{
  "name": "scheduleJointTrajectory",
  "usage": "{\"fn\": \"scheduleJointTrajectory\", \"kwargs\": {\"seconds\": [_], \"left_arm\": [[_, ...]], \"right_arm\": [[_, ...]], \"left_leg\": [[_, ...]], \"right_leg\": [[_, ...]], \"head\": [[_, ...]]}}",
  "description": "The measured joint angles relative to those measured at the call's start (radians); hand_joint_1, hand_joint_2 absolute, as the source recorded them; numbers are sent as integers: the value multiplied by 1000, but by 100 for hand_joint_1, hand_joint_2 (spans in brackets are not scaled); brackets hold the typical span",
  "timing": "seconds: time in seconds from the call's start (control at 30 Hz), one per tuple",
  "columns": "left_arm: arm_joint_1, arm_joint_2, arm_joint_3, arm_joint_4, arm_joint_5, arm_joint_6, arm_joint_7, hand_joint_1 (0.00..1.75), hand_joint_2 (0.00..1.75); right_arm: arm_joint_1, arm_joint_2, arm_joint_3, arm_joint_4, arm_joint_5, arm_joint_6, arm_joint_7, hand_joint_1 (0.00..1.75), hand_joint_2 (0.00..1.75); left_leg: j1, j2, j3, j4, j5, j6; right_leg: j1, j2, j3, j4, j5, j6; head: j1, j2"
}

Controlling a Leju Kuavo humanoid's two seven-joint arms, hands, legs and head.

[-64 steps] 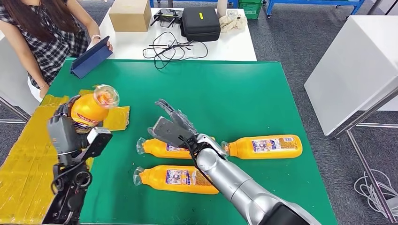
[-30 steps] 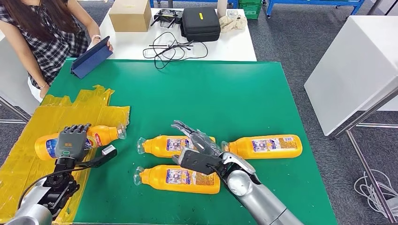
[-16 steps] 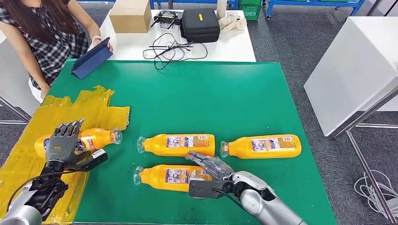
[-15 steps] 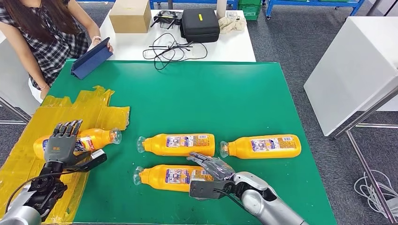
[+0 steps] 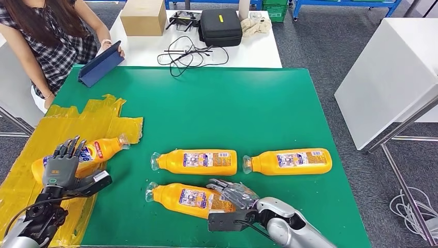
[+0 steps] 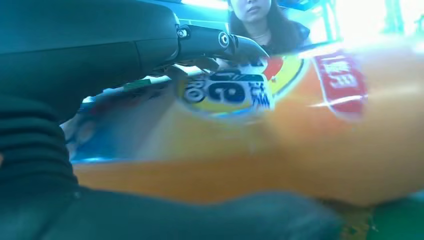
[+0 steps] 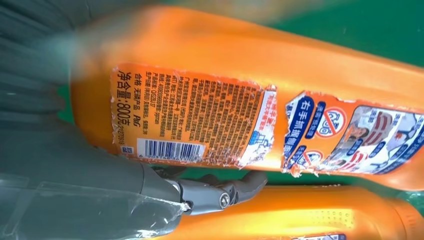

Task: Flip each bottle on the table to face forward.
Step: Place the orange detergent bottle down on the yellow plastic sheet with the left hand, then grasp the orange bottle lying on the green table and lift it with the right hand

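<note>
- Fingers [image 5: 235, 192] of right hand [image 5: 232, 199] are curled over the near bottle [image 5: 188, 199], lying at 6 o'clock on the mat [image 5: 232, 103], back label up.
- Left hand [image 5: 62, 166]: fingers spread over the left bottle [image 5: 82, 155], front label up, at 9 o'clock; grip cannot be told.
- Step judged: flipping the near bottle; a roll is called for next.

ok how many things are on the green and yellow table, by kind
orange bottles: 4 – one on the yellow tape, one nearest the robot, one in the middle, one on the right
blue tablet case: 1
total: 5
</note>
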Motion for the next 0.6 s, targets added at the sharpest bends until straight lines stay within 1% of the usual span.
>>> {"fn": "scheduleJointTrajectory", "kwargs": {"seconds": [0.13,0.27,0.3,0.37,0.4,0.43,0.47,0.53,0.6], "left_arm": [[14,-7,50,-42,97,0,-115,0,0],[16,-27,114,-83,166,0,-231,0,0],[16,-33,128,-91,183,0,-255,0,0],[21,-45,146,-121,268,0,-303,0,0],[27,-51,149,-148,350,0,-328,0,0],[34,-56,145,-183,454,-1,-350,0,0],[41,-61,136,-221,558,-1,-365,0,0],[54,-66,113,-286,694,-1,-376,0,0],[67,-70,88,-339,733,-1,-380,0,0]], "right_arm": [[7,-4,2,-4,4,-3,12,0,175],[8,-4,12,-4,18,-3,21,0,175],[8,-4,14,-4,20,-3,22,6,175],[7,-3,21,-2,24,-3,23,93,175],[6,-1,25,0,25,-3,22,137,175],[4,2,30,5,26,-3,20,175,175],[2,8,36,13,25,-4,16,175,175],[-3,22,46,31,20,-5,9,90,175],[-7,39,54,52,13,-12,9,3,87]], "left_leg": [[0,0,0,0,0,0],[0,0,1,0,0,0],[0,0,1,0,0,0],[0,1,1,0,0,0],[0,1,1,0,0,0],[0,1,1,0,0,0],[0,1,1,0,0,0],[0,1,1,0,0,0],[1,1,2,0,0,0]], "right_leg": [[0,0,0,0,0,0],[0,0,0,0,0,0],[0,0,0,0,0,0],[0,0,0,0,0,0],[0,1,0,0,0,0],[0,1,0,0,0,0],[0,1,0,0,0,0],[0,1,1,0,0,0],[0,1,1,0,0,0]], "head": [[0,0],[0,0],[0,0],[0,0],[0,0],[0,0],[0,0],[0,0],[0,0]]}}
